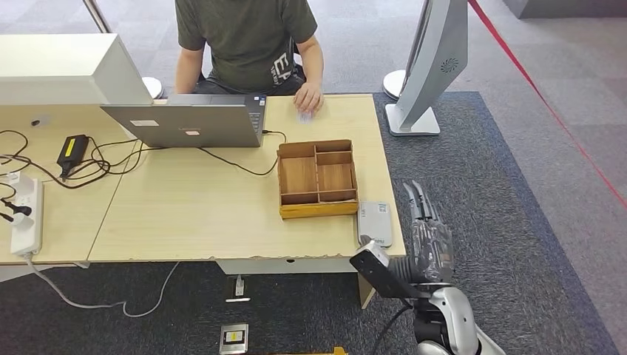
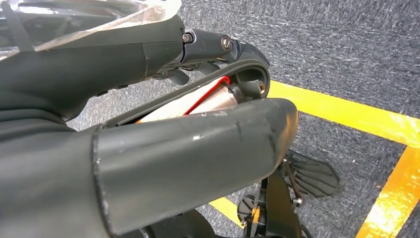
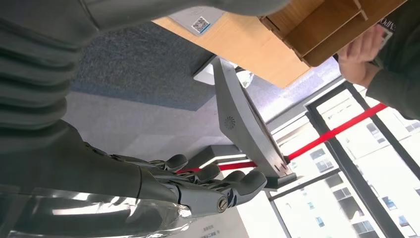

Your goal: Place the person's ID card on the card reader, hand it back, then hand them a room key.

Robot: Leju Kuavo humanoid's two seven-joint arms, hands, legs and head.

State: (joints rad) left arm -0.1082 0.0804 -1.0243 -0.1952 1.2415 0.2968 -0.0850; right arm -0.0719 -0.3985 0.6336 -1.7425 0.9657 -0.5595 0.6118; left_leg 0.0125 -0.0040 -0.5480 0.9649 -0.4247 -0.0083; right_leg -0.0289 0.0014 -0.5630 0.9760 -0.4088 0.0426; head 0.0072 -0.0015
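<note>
The grey card reader [image 1: 375, 222] lies flat at the table's near right corner, and its labelled face [image 3: 194, 21] also appears in the right wrist view. My right hand [image 1: 426, 222] hovers just right of the reader, beyond the table edge, fingers straight and apart, holding nothing. At the far edge a person's hand [image 1: 308, 98] rests on a pale card [image 1: 304, 116]. A wooden compartment tray [image 1: 317, 180] sits between that card and the reader. My left hand [image 2: 163, 148] hangs low over the carpet, fingers extended, with nothing in it.
An open laptop [image 1: 188, 122] stands at the table's far middle, with cables, a power brick [image 1: 72, 151] and a power strip [image 1: 26, 214] to its left. A grey stand [image 1: 429, 70] rises off the table's far right corner. A red barrier tape [image 1: 547, 103] crosses the carpet on the right.
</note>
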